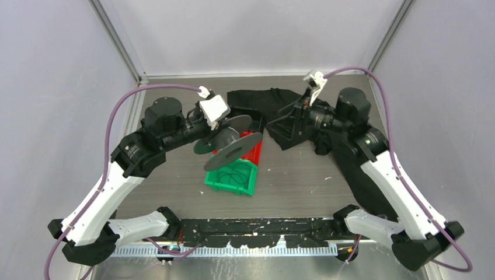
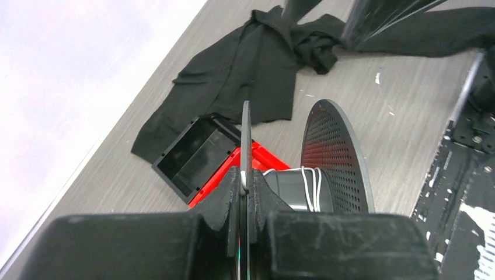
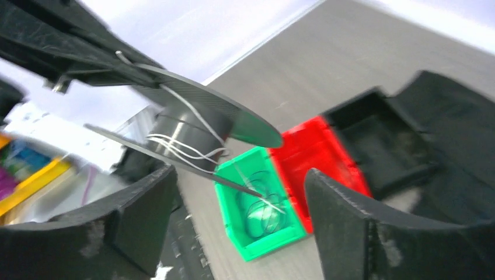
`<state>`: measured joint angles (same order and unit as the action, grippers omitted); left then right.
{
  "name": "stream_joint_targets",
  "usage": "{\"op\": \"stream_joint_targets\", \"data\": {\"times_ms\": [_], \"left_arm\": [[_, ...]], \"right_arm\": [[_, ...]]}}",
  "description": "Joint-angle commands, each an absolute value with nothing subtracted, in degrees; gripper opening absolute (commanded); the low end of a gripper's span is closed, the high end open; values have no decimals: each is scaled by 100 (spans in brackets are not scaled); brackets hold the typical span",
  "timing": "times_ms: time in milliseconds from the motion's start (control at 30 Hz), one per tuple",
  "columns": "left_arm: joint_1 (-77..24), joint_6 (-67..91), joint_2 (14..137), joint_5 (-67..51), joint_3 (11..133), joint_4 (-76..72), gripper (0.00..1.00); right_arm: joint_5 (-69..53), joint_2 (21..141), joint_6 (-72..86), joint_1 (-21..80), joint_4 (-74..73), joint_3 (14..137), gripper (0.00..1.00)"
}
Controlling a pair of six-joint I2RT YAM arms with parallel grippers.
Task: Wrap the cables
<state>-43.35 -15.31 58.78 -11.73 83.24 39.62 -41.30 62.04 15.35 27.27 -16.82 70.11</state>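
While the left fingers (image 2: 220, 205) pinch the spool flange (image 2: 246, 146) and the right fingers (image 3: 344, 221) gape empty, the unheld white cable (image 2: 309, 186) could slacken and unwind.

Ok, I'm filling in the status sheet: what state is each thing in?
spool: held up by one disc
white cord: few turns wound on spool
left end effector: shut on spool
right end effector: open, empty
green bin: holds dark cable loops
red bin: looks empty
black bin: empty
cloth: crumpled

Pale grey walls (image 1: 245, 35) enclose a wood-grain table (image 1: 303, 181) — evenly lit.
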Motion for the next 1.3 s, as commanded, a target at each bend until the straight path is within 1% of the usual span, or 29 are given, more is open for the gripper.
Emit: {"op": "stream_joint_targets", "data": {"times_ms": [0,67,133,167,200,300,433,467,533,567,667,767,833,933,1000,1100,1267], "left_arm": [[-4298,-1074,5871,-247,8603,3203,0],[-4290,-824,5990,-92,8639,3113,0],[-4289,-470,6136,-153,8601,2893,0],[-4296,-295,6214,-186,8592,2824,0],[-4290,-151,6301,-88,8588,2700,0],[-4246,441,6559,911,8733,2491,0],[-3715,1536,7122,1499,9603,2988,0],[-3624,1754,7305,1560,9905,3262,1],[-3514,2154,7685,1784,10567,3863,1],[-3424,2347,7880,1796,10915,4167,1],[-3223,2590,8305,1623,11730,4861,1],[-2819,2668,8441,1437,12035,5247,0],[-2148,2896,8446,858,12058,5446,1],[-1244,3025,8393,-177,11857,5593,1],[-979,2933,8298,-386,11761,5721,0],[-815,2762,7981,-368,11494,5689,1],[-670,2609,7722,-432,11417,5670,0]], "right_arm": [[-1803,5535,1327,2624,-1516,6559,92],[-847,5396,1327,2607,-1580,6346,98],[251,5442,1432,2578,-1925,6308,98],[626,5513,1546,2527,-2179,6351,98],[736,5596,1627,2433,-2472,6384,98],[319,5636,1771,2204,-2593,6099,98],[-490,5420,1930,2140,-1999,5355,97],[-900,5349,1899,2141,-1699,5129,95],[-1559,5244,1813,2141,-908,4564,87],[-1865,5235,1802,2138,-460,4297,85],[-2374,5424,1851,2222,866,3641,78],[-2278,5967,1568,2634,1424,3656,78],[-2044,6401,1249,3009,1557,3852,79],[-2016,7062,1282,3216,1930,4228,80],[-1882,7453,1582,3235,1682,4689,80],[-1307,7904,1951,3235,551,5309,78],[-832,7982,2371,3234,354,4707,69]]}}
